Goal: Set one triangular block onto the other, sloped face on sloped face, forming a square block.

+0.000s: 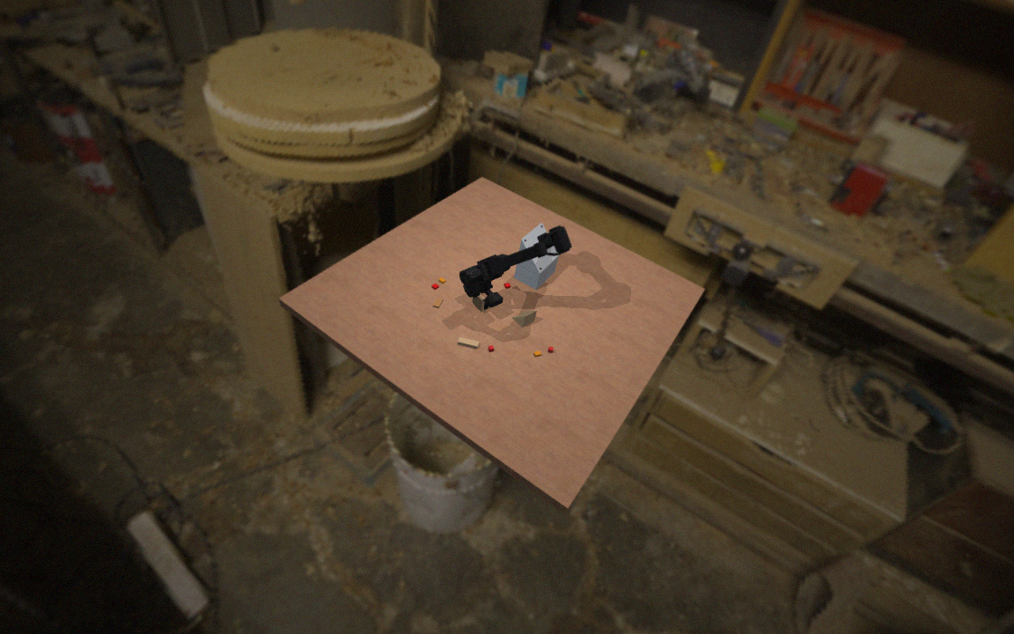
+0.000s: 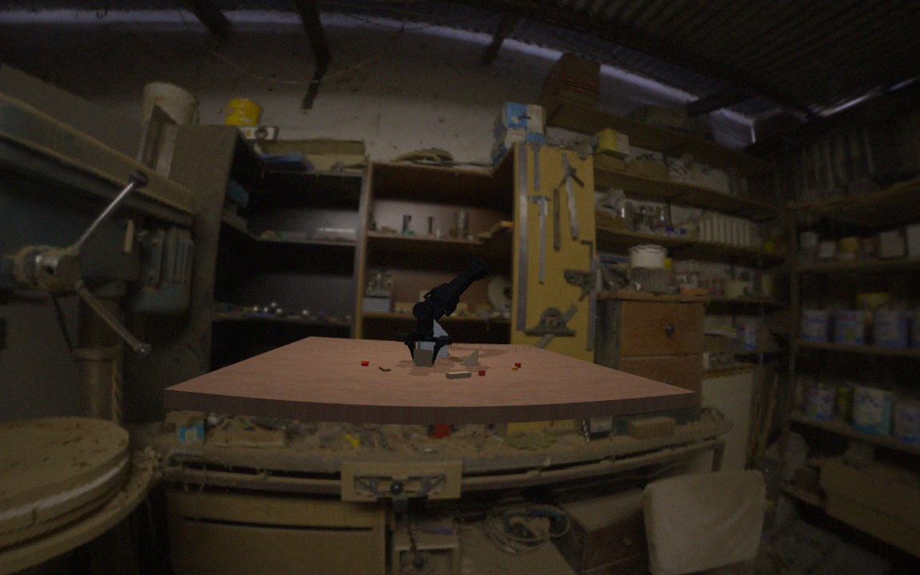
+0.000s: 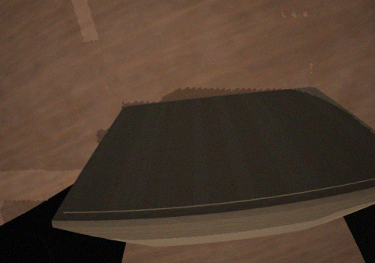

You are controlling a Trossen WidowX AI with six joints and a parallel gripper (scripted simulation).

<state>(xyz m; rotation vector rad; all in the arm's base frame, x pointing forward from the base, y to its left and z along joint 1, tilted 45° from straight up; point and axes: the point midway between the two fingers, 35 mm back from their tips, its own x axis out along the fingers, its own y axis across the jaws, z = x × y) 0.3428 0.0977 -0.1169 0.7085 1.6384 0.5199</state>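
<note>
Black and matte, the arm [image 1: 522, 254] [image 2: 453, 291] slants down from its raised elbow, the gripper [image 1: 488, 303] [image 2: 422, 359] [image 3: 211, 204] low over the pinkish, wood-grained table [image 1: 558, 441] [image 2: 349, 393] [image 3: 156, 40]. Its fingers stand partly open, astride one grey-tan block [image 1: 480, 304] [image 2: 422, 357] [image 3: 219, 150]; whether they grip it, I cannot tell. That wedge has a smooth, dark face and a paler, finely streaked edge. The other wedge [image 1: 525, 318] [image 2: 473, 360], three-cornered in profile, sits apart on the table.
</note>
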